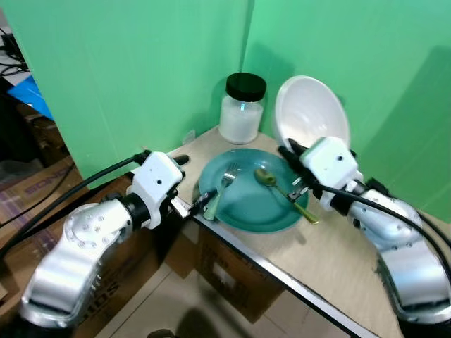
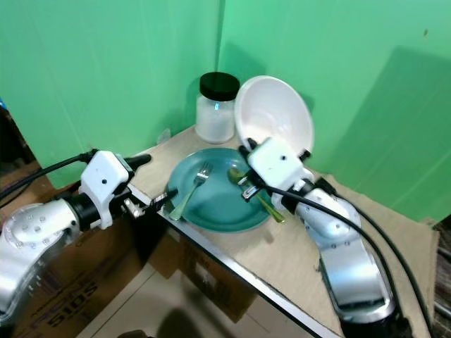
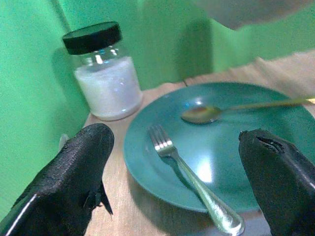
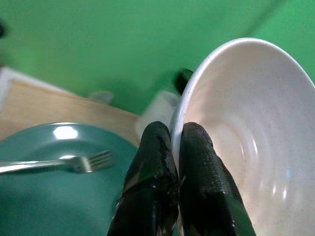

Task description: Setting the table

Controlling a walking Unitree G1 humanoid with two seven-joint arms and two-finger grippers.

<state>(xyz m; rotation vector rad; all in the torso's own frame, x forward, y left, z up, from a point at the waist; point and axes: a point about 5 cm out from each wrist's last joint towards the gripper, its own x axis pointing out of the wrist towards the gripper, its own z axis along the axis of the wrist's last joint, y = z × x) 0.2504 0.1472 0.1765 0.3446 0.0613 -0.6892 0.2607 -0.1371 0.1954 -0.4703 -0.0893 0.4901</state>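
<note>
A: Right gripper status?
B: Jaws clamped on the rim of the white bowl, held tilted on edge above the teal plate.
A: Left gripper?
B: Jaws spread wide at the bench edge, straddling the fork handle. Spoon lies on the plate; jar stands behind.

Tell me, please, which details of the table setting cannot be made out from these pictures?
- Contents of the jar: white and granular, but unidentifiable and unlabelled.
- Spoon handle: partly covered in the eye views by the right gripper, which pinches the white bowl rim.
- Table near edge: cut off by the frame in both eye views.
- Bowl's outside: hidden; it faces away.
- Fork handle tip: blurred in the left wrist view, between the left gripper fingers.
</note>
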